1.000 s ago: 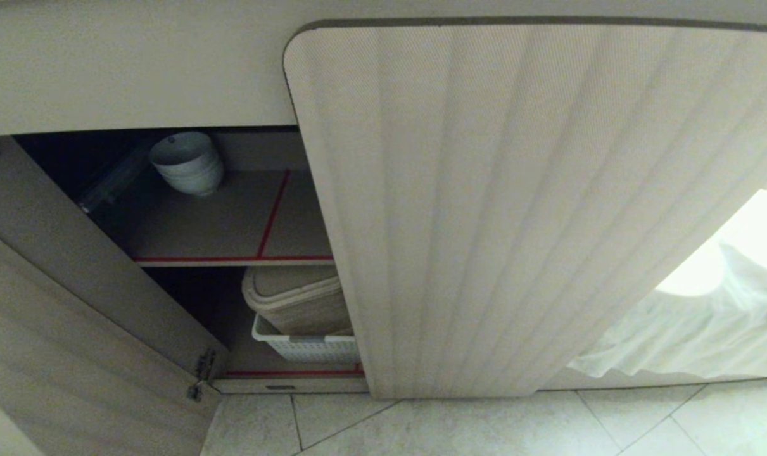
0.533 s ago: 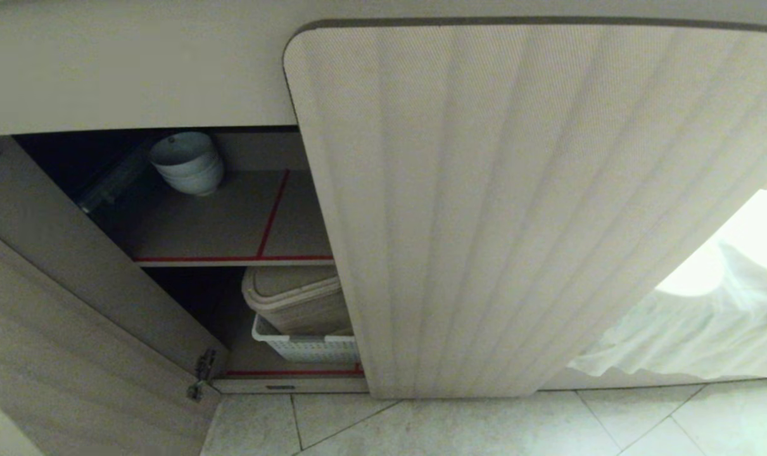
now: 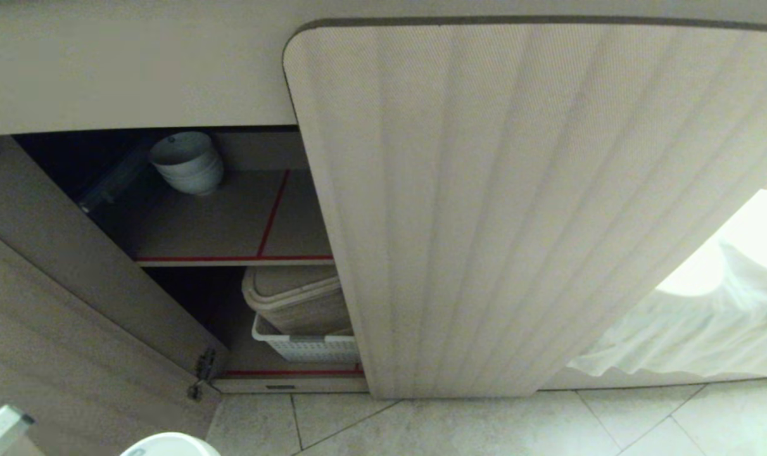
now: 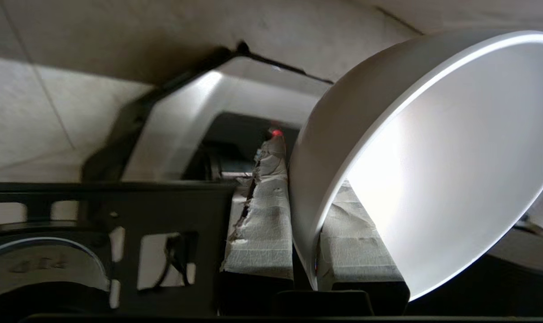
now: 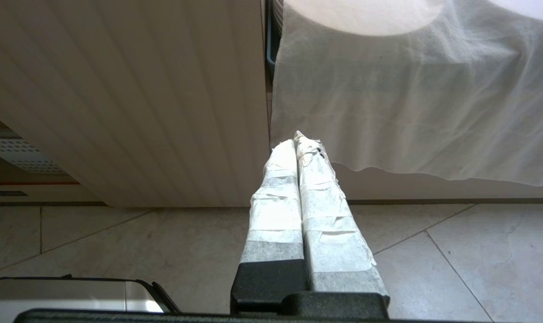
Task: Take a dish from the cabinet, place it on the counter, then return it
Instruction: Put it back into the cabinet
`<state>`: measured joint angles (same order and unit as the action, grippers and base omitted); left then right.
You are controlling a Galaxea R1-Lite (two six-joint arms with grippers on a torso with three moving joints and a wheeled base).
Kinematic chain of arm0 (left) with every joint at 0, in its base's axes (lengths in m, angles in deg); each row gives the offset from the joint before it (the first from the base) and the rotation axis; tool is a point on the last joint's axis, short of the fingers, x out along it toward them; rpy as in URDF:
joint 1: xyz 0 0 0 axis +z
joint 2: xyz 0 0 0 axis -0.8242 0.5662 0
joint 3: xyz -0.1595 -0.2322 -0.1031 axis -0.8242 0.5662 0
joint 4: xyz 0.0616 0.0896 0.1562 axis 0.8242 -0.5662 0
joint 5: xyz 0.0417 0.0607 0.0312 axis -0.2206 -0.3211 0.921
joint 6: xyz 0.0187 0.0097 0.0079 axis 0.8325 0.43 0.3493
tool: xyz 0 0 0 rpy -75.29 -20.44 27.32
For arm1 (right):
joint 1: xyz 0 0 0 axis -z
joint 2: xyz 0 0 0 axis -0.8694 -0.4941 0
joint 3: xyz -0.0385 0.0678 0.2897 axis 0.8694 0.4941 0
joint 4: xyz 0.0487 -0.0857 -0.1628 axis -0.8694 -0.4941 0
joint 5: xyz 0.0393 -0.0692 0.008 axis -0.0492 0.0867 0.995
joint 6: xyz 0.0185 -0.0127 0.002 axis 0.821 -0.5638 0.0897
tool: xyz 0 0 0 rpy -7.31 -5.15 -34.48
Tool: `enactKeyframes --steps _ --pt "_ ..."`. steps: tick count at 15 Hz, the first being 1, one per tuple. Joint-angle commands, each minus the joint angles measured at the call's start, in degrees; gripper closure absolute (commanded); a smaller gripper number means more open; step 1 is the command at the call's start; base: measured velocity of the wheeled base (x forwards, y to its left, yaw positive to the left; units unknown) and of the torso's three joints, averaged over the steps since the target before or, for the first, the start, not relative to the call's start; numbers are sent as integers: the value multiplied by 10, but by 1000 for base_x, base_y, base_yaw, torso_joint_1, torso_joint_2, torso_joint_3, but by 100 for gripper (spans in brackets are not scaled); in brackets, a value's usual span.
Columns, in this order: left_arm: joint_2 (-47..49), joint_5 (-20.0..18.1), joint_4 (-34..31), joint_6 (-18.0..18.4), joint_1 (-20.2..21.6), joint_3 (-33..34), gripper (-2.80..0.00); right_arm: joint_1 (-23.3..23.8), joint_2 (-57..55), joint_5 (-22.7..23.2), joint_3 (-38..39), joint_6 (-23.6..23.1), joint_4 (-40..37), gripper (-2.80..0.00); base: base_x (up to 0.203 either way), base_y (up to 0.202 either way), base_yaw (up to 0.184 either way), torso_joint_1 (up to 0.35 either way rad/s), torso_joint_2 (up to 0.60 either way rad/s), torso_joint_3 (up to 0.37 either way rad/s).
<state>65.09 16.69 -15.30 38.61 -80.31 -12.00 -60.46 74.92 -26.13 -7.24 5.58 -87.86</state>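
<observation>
Our left gripper [image 4: 305,233] is clamped on the wall of the dish [image 4: 437,157], one tape-wrapped finger [image 4: 262,224] pressed against the outside and the other against the inside, so the bowl hangs tilted with its mouth turned sideways. In the head view the dish's rim [image 3: 171,445] just shows at the bottom edge, low in front of the cabinet [image 3: 484,209] and well apart from the inner shelf [image 3: 231,221]. We judge this to be the return leg: the dish is in hand and headed for the shelf. The next move calls for us to lift the dish up through the open left side, between the swung-open door [image 3: 73,304] and the closed fluted one, and set it down upright on the shelf beside the stack of bowls [image 3: 187,163] without knocking it. The dish is glossy white, deep-sided and smooth, likely slippery in a rim pinch, so a level wrist matters. The shelf is matte grey-brown with red tape [image 3: 234,258] along its front edge; below it sit a beige lidded bin [image 3: 294,297] and a white perforated basket [image 3: 307,347]. The floor [image 3: 484,424] is pale tile. Our right gripper [image 5: 297,143] hangs parked, its taped fingers pressed together on nothing, near a white cloth [image 5: 410,98].
</observation>
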Motion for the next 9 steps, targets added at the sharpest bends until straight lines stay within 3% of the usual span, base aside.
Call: enactKeyframes --steps 1,3,6,9 --pt "36 -8 22 -22 2 4 0 0 0 0 0 0 0 0 0 0 0 0 0 0" --pt "70 -11 95 -92 2 4 0 0 0 0 0 0 0 0 0 0 0 0 0 0" --pt "97 -30 125 -102 4 3 0 1 0 0 0 0 0 0 0 0 0 0 0 0" --pt "137 -32 165 -106 42 3 0 0 0 0 0 0 0 0 0 0 0 0 0 0"
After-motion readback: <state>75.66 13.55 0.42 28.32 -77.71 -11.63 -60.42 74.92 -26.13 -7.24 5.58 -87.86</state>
